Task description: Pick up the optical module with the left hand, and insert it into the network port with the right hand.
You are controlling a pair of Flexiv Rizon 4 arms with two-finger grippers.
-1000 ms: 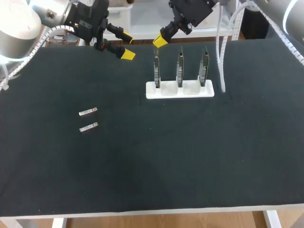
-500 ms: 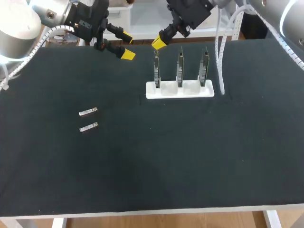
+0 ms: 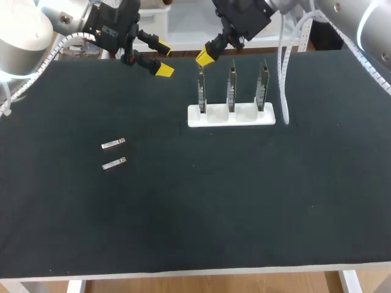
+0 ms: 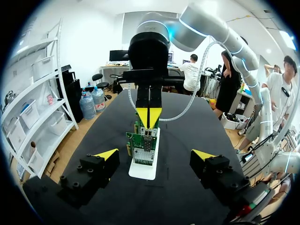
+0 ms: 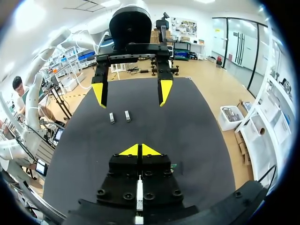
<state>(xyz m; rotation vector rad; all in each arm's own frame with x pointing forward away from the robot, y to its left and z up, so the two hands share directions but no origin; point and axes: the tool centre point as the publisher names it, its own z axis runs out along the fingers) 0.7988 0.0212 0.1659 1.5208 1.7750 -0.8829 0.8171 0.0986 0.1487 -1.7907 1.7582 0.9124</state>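
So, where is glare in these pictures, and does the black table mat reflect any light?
Head view: the left arm's silver casing is washed out white, the right arm's grey casing carries a bright streak, the matte black table mat reflects nothing, and the two small silver optical modules glint faintly. Left wrist view: a bluish ring glows on the right arm's joint.

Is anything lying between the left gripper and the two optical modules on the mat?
Nothing visible does. The mat between the left gripper and the optical modules is bare. The white card stand and the right gripper are off to the right, out of that path.
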